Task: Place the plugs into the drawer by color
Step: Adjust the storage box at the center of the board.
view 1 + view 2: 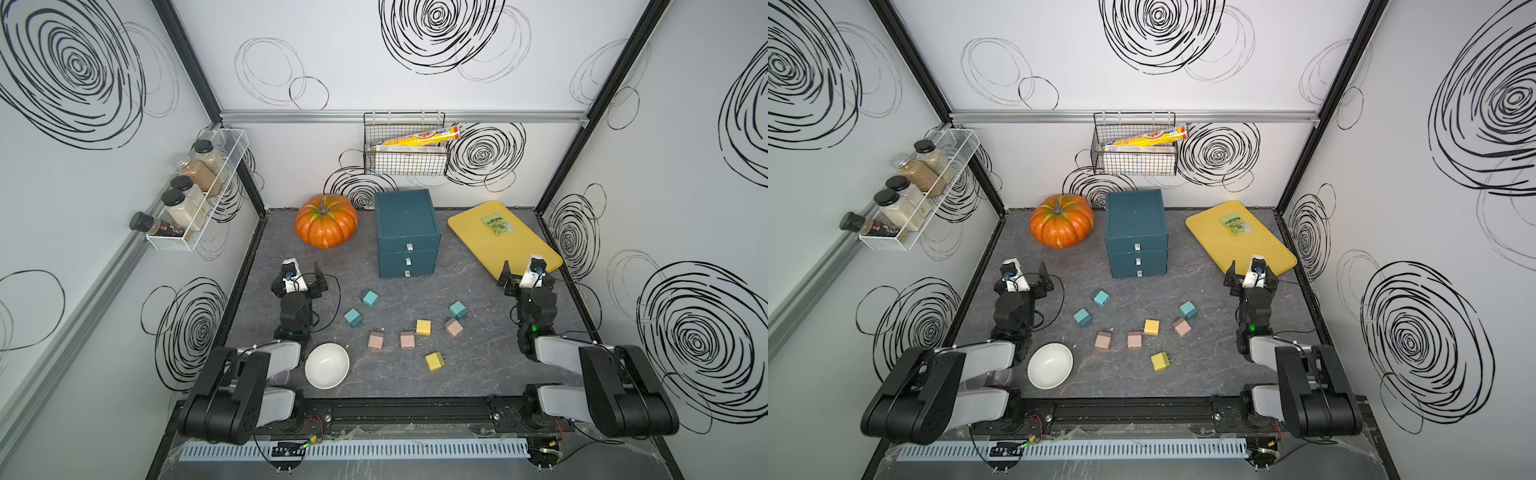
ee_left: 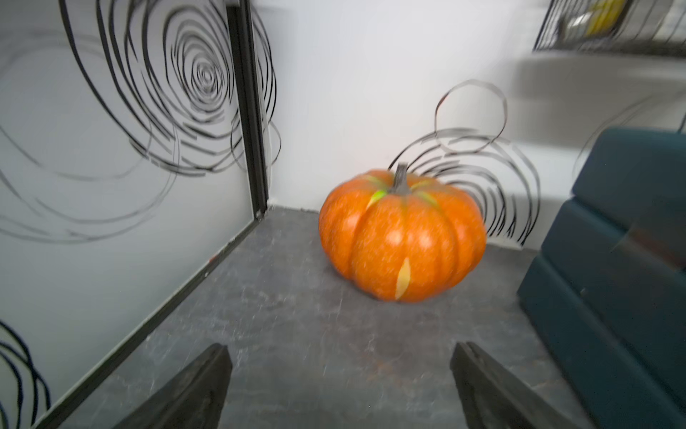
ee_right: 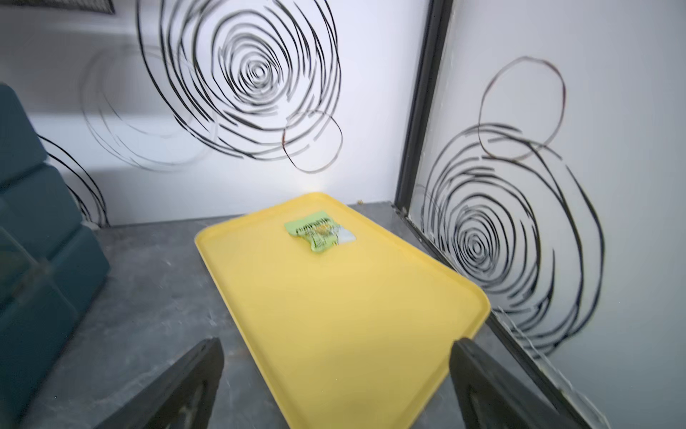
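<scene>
The dark teal drawer (image 1: pixel 407 232) stands at the back middle, its three fronts shut. Several plugs lie loose on the grey table in front of it: three teal (image 1: pixel 370 298) (image 1: pixel 353 317) (image 1: pixel 457 309), three pink (image 1: pixel 376 341) (image 1: pixel 407 340) (image 1: pixel 453 327) and two yellow (image 1: pixel 423 327) (image 1: pixel 434 361). My left gripper (image 1: pixel 303 271) (image 2: pixel 339 349) hovers open and empty left of the plugs, facing the pumpkin. My right gripper (image 1: pixel 525 268) (image 3: pixel 336 341) is open and empty at the right, over the near corner of the yellow tray.
An orange pumpkin (image 1: pixel 326 226) sits left of the drawer. A yellow tray (image 1: pixel 511 253) with a green packet (image 1: pixel 497 223) lies at the back right. A white bowl (image 1: pixel 327 365) rests near the front left. A wire basket (image 1: pixel 405 153) and a spice rack (image 1: pixel 195 195) hang on the walls.
</scene>
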`<state>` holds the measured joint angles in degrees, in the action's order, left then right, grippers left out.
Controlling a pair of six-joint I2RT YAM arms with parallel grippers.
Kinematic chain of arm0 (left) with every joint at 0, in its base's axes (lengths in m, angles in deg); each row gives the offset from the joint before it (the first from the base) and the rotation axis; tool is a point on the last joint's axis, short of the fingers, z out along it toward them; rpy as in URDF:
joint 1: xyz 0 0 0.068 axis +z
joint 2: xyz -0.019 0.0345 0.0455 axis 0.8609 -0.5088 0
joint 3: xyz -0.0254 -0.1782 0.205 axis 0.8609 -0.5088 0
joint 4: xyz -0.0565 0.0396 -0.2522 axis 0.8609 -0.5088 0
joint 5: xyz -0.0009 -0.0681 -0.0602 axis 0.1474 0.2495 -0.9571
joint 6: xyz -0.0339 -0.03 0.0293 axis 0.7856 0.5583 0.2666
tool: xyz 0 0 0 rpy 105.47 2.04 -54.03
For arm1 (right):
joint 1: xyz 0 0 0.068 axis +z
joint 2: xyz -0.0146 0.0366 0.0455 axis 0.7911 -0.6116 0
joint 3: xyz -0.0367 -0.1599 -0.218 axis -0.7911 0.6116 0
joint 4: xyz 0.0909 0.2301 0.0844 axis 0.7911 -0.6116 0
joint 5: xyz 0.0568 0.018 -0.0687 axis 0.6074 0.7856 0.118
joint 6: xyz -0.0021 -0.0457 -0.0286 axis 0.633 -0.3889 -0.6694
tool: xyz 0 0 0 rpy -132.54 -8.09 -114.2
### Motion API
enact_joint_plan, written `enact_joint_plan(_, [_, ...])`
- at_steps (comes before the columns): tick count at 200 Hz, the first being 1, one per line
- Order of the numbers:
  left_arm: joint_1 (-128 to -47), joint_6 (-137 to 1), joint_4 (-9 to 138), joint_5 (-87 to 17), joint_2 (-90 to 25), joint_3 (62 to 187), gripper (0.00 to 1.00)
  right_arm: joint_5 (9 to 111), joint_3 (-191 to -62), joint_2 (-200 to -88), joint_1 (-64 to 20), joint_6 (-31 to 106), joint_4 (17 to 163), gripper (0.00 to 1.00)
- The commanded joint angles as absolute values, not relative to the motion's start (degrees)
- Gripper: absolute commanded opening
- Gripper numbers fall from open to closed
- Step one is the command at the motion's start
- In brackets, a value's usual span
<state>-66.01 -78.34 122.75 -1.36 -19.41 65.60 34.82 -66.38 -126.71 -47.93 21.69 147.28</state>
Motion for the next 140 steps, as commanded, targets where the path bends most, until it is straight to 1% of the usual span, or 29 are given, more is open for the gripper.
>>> enact_joint_plan(1, [-66.8, -65.2, 104.9, 5.9, -12.0, 73.6, 0.99, 43.9, -74.2, -123.1, -47.3, 26.9, 129.7, 1.0])
enact_joint_plan(9, [-66.7, -62.0, 98.6, 4.5, -10.7, 76.8, 0.99, 45.6, -75.6, -122.7, -47.2, 30.7, 128.3, 1.0])
enact_joint_plan(24, [-66.9, -61.4, 97.1, -3.5, -10.7, 78.9, 0.99, 49.9, -77.4, -122.5, -47.0, 35.3, 126.6, 1.0])
enact_joint_plan(37, [-66.5, -55.9, 89.1, -7.3, -12.5, 84.0, 0.99, 54.6, -80.6, -123.7, -47.0, 35.0, 122.4, 1.0])
enact_joint_plan(59, [-67.4, -55.1, 91.3, -17.9, -14.8, 86.5, 0.99, 60.3, -82.0, -125.3, -47.0, 35.3, 124.4, 1.0])
enact_joint_plan(75, [-68.5, -52.2, 89.3, -23.5, -18.2, 90.2, 0.96, 62.3, -85.2, -126.7, -46.3, 36.3, 122.8, 1.0])
enact_joint_plan(98, [-69.4, -49.8, 87.1, -33.2, -26.6, 97.4, 0.84, 67.8, -90.1, -130.4, -44.7, 38.2, 122.0, 1.0])
enact_joint_plan(109, [-70.2, -49.6, 85.8, -34.2, -29.9, 100.4, 0.81, 67.2, -94.3, -132.9, -43.2, 38.4, 117.8, 1.0])
enact_joint_plan(116, [-70.8, -50.2, 85.1, -34.3, -31.5, 102.1, 0.79, 68.9, -98.1, -135.3, -42.8, 38.8, 114.2, 1.0])
enact_joint_plan(129, [-72.7, -51.8, 85.4, -32.1, -33.1, 103.9, 0.79, 72.3, -103.6, -138.9, -42.3, 39.8, 110.0, 1.0])
enact_joint_plan(140, [-73.8, -52.2, 85.0, -31.5, -34.7, 106.0, 0.79, 75.9, -106.9, -141.7, -42.2, 41.2, 109.4, 1.0])
